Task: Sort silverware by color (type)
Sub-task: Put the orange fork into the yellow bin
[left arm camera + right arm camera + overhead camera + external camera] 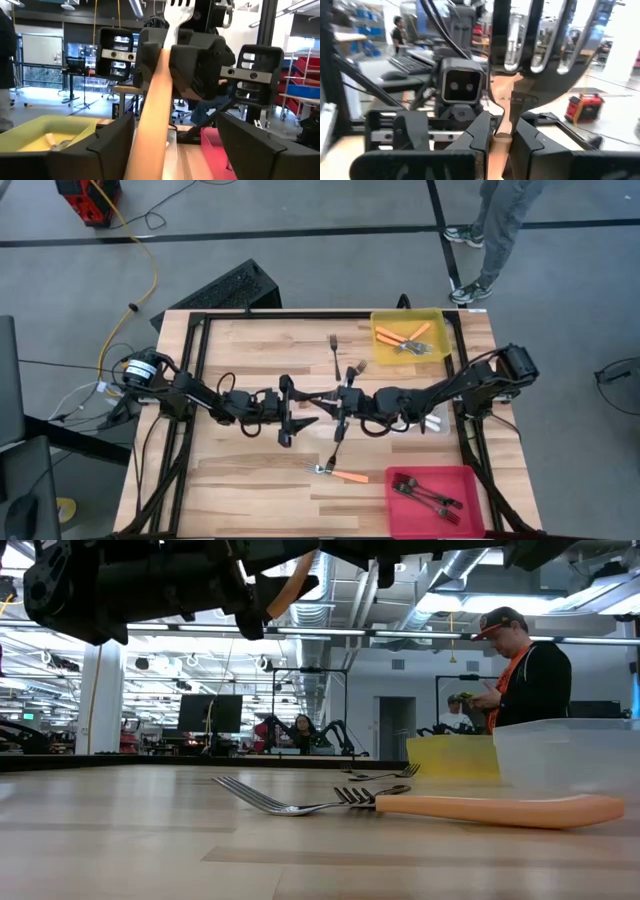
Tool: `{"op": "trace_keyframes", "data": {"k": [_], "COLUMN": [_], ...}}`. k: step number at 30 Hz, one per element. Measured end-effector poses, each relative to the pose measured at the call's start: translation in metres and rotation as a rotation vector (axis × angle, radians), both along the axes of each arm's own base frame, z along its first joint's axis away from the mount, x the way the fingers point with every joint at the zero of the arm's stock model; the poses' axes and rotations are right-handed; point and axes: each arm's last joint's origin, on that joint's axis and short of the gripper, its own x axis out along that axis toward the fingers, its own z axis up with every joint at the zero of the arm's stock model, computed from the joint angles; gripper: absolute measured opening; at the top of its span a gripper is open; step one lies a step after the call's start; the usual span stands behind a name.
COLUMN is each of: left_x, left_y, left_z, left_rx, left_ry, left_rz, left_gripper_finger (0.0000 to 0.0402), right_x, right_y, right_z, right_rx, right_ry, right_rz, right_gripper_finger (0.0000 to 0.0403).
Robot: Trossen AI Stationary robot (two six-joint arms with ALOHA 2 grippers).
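The two arms meet over the middle of the table (250,480). The right gripper (502,137) has its fingers clamped on the pale handle of an orange-handled fork (540,55), and the fork's metal prongs stick up right in front of the right wrist camera. The left gripper (175,145) faces it from the other side. Its fingers (107,145) are wide apart, one on each side of the same fork's handle, and not squeezing it.

On the table near the front edge lie another orange fork (348,476) and a black fork (322,468), touching each other at the prong ends. Two more forks (334,348) lie farther back on the bare wood.

The yellow bin (440,350) in the far right corner holds orange forks. The red bin (470,515) in the near right corner holds dark forks. A clear bin (570,755) sits between them.

A person (520,665) stands past the table.
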Motion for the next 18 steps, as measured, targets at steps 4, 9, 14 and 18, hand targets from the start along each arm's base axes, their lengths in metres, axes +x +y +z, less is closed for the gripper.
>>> {"op": "trace_keyframes", "data": {"k": [4, 9, 14, 18], "left_x": [0.000, -0.003, -0.012, -0.023], "left_y": [0.001, 0.003, 0.006, 0.008], "left_z": [0.000, 0.006, 0.019, 0.033], "left_rx": [0.000, 0.005, 0.013, 0.013], "left_ry": [0.035, 0.089, 0.159, 0.201], "left_rz": [0.030, 0.061, 0.111, 0.111], "left_gripper_finger": [0.0283, 0.0285, 0.0285, 0.0285], "right_x": [-0.003, -0.008, -0.012, -0.021], "right_y": [-0.002, -0.003, -0.005, -0.009], "right_z": [0.003, 0.008, 0.011, 0.017], "right_rx": [0.001, -0.004, -0.005, -0.013], "right_ry": [0.026, 0.046, 0.080, 0.133], "right_rz": [-0.043, -0.049, -0.097, -0.172], "right_gripper_finger": [0.0064, 0.0064, 0.0064, 0.0064]}}
